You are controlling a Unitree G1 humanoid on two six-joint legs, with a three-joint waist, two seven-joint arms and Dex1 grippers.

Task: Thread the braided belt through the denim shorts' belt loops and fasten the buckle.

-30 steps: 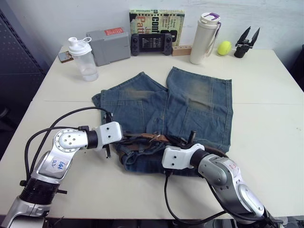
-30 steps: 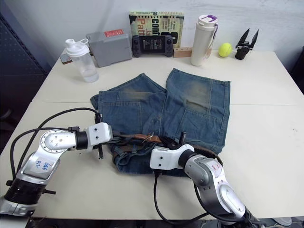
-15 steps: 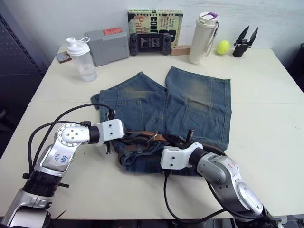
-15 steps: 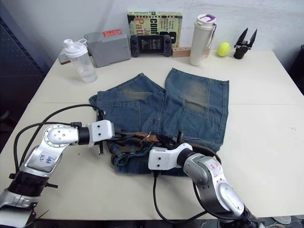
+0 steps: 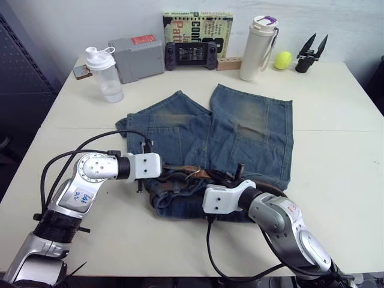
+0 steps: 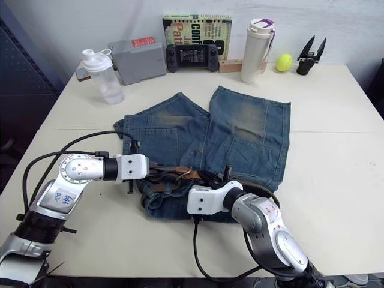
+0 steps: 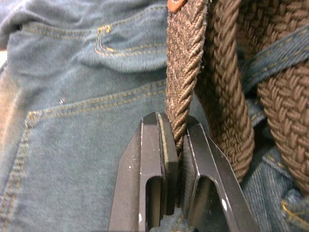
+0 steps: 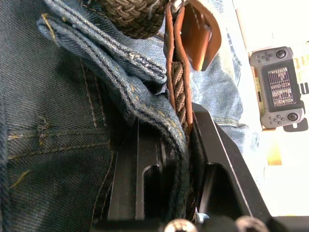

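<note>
The denim shorts [image 5: 240,132] lie flat mid-table, with the bunched waistband nearest me. The braided belt [image 5: 186,174] runs along that waistband. My left gripper [image 5: 161,174] is at the waistband's left end, shut on a brown belt strand [image 7: 186,63]. A belt loop [image 7: 282,53] crosses over the belt beside it. My right gripper [image 5: 201,185] is at the middle of the waistband. It is shut on a fold of denim [image 8: 140,96] together with the belt's leather-trimmed end [image 8: 179,92]. The buckle is in view on the brown leather between the grippers.
Along the far edge stand a shaker bottle [image 5: 103,75], a grey box [image 5: 137,57], a game controller [image 5: 192,55], a book [image 5: 198,24], a white tumbler [image 5: 258,48], a tennis ball [image 5: 283,60] and a black spare gripper [image 5: 311,54].
My left arm has shifted a little to the right, closer in along the waistband, still holding the belt. The right arm has stayed put.
</note>
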